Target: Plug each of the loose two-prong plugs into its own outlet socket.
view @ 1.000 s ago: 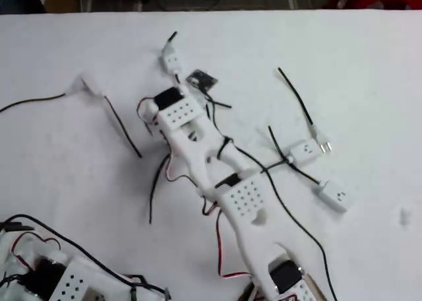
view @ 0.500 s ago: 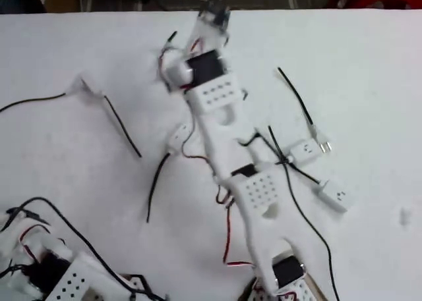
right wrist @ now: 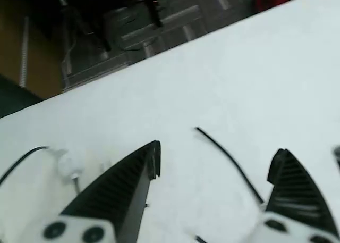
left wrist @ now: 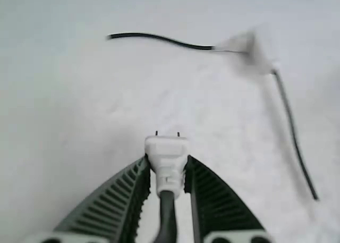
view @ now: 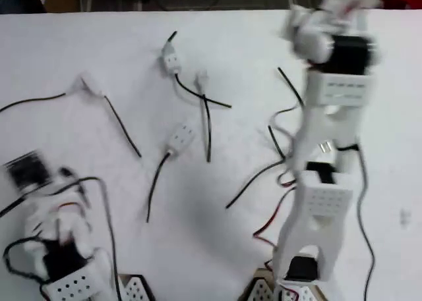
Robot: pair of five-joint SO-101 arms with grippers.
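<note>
Left wrist view: plug prongs outward

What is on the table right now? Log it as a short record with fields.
left gripper: shut on a white two-prong plug with a black cord, prongs pointing away
right gripper: open, empty, above the white table near its far edge
loose on table: white socket block on a black cord, mid-table; second white block on a cord, farther back
unclear: blurred white piece joined to black cords
</note>
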